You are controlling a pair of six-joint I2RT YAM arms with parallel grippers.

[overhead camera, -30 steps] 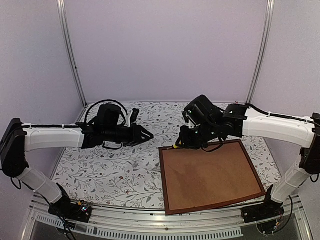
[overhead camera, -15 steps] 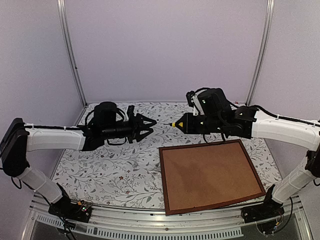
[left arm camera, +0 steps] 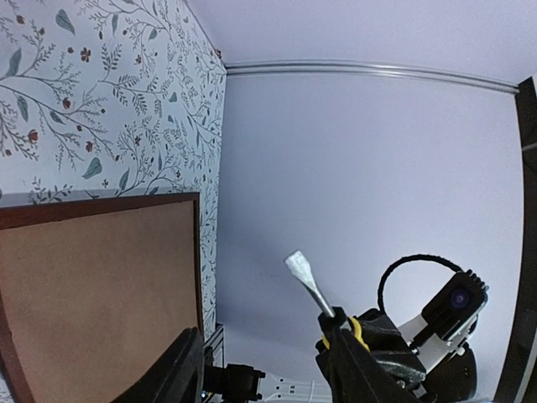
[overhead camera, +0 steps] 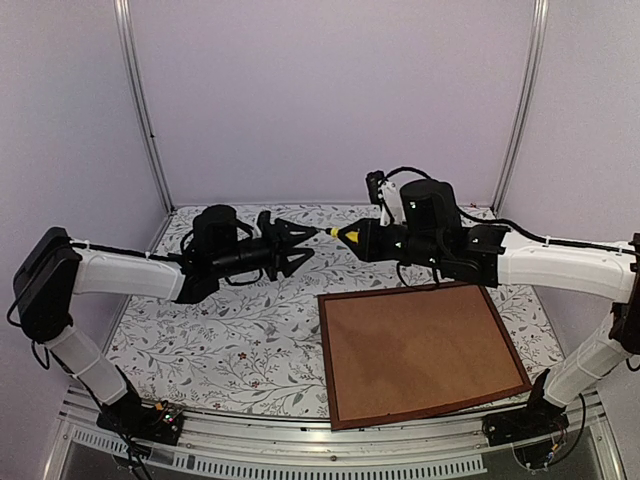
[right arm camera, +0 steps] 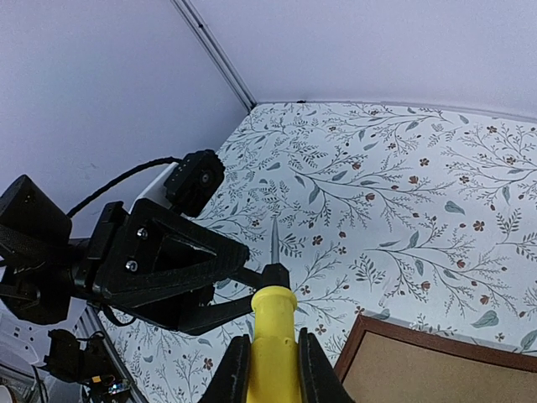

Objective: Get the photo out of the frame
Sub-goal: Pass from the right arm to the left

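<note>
The photo is not seen: it is judged to lie hidden under the brown backing board [overhead camera: 420, 350], inside the frame [overhead camera: 325, 360], which is laid face down on the table [overhead camera: 220, 340], below and nearer than the right tool [overhead camera: 352, 237]. The print is expected to be light, thin and easily creased, best taken by its edges once the stiff board is lifted. A yellow-handled screwdriver [overhead camera: 342, 235] is clamped in the right tool, its blade offered between the half-spread jaws of the left tool [overhead camera: 308, 243]. A second earlier, the right tool was held low at the frame's far corner and the left tool's jaws were set narrower.
</note>
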